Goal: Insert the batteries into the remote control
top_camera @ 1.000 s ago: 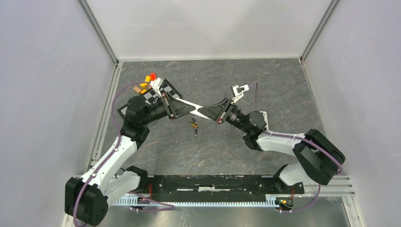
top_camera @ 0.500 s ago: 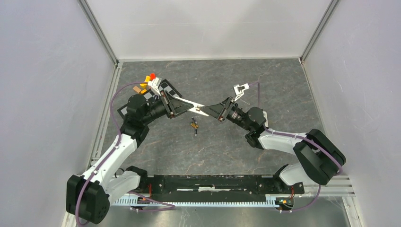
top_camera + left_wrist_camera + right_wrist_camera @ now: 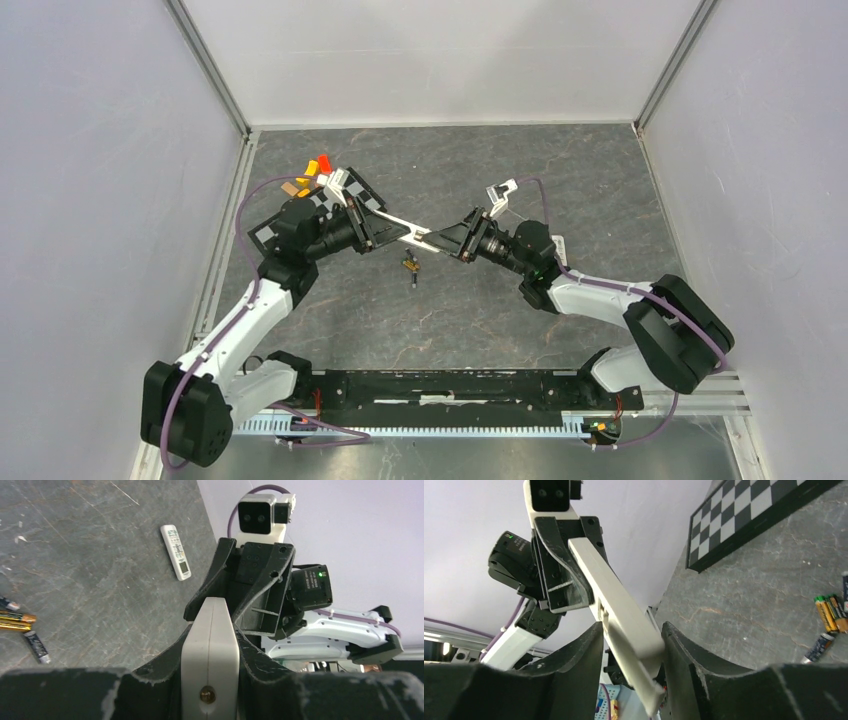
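The white remote control (image 3: 415,231) hangs in the air above the table's middle, bridging both grippers. Its open back faces up, so its button face is hidden. My left gripper (image 3: 392,222) is shut on its end, which has a small bronze emitter, in the left wrist view (image 3: 210,645). My right gripper (image 3: 445,240) is only part open, with the other end (image 3: 624,615) between its fingers. The batteries (image 3: 411,265), several dark cells with gold bands, lie on the table just below the remote. They also show in the left wrist view (image 3: 17,620) and the right wrist view (image 3: 829,612).
A second white handset with a display and buttons (image 3: 176,551) lies on the table by the right arm. A black-and-white checkerboard (image 3: 345,195) lies under the left gripper, with small orange and red pieces (image 3: 315,165) behind it. Grey walls close in the table on three sides.
The right wrist has rolled and its forearm has shifted slightly. The left arm has edged a little. The remote stays between both grippers and the batteries have not moved.
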{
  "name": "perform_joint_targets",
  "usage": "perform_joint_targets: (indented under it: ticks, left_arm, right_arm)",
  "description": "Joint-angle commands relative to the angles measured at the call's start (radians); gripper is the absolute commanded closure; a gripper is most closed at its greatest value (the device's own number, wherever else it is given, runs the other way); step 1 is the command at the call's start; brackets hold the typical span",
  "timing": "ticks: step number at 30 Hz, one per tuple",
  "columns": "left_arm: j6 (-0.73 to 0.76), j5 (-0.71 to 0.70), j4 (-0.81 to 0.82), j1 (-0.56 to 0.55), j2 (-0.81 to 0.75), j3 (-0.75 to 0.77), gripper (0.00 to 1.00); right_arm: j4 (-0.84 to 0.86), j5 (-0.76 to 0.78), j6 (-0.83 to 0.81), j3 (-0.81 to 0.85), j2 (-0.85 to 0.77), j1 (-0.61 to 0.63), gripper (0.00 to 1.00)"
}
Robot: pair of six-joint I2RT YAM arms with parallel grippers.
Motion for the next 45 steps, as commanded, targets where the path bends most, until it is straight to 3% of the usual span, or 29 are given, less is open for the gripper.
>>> perform_joint_targets:
  ticks: [1,5,9,13,16,21,27,31,39,43,45]
  left_arm:
    - [0.086,-0.057,0.005,0.002,0.011,0.038,0.98]
    - [0.092,-0.064,-0.001,0.002,0.019,0.038,0.98]
    - [0.091,-0.067,-0.006,0.002,0.024,0.039,0.98]
    - [0.103,-0.08,-0.033,0.002,0.025,0.044,0.98]
    - [0.108,-0.091,-0.053,0.002,0.022,0.051,0.98]
    - [0.112,-0.085,-0.062,0.002,0.024,0.057,0.98]
    - [0.134,-0.104,-0.089,0.002,0.021,0.062,0.98]
    - [0.129,-0.1,-0.087,0.002,0.024,0.064,0.98]
    - [0.12,-0.096,-0.069,0.002,0.034,0.067,0.98]
    - [0.117,-0.098,-0.069,0.002,0.043,0.075,0.98]
    - [0.117,-0.099,-0.069,0.002,0.046,0.075,0.98]
  right_arm:
    - [-0.036,-0.037,0.016,0.018,-0.028,-0.011,0.43]
    - [-0.03,-0.037,0.031,0.001,-0.028,-0.019,0.34]
    - [-0.034,-0.031,0.031,-0.01,-0.031,-0.025,0.35]
    - [-0.067,-0.025,0.013,-0.017,-0.04,-0.028,0.45]
    - [-0.107,-0.013,-0.002,-0.02,-0.055,-0.028,0.61]
    - [-0.189,-0.002,-0.054,0.008,-0.082,-0.03,0.7]
    - [-0.239,-0.007,-0.081,0.014,-0.091,-0.031,0.71]
    - [-0.256,-0.028,-0.092,0.032,-0.079,-0.03,0.62]
    - [-0.264,-0.047,-0.091,0.04,-0.078,-0.03,0.57]
    - [-0.271,-0.051,-0.09,0.037,-0.078,-0.03,0.58]
    - [-0.265,-0.049,-0.083,0.034,-0.076,-0.03,0.67]
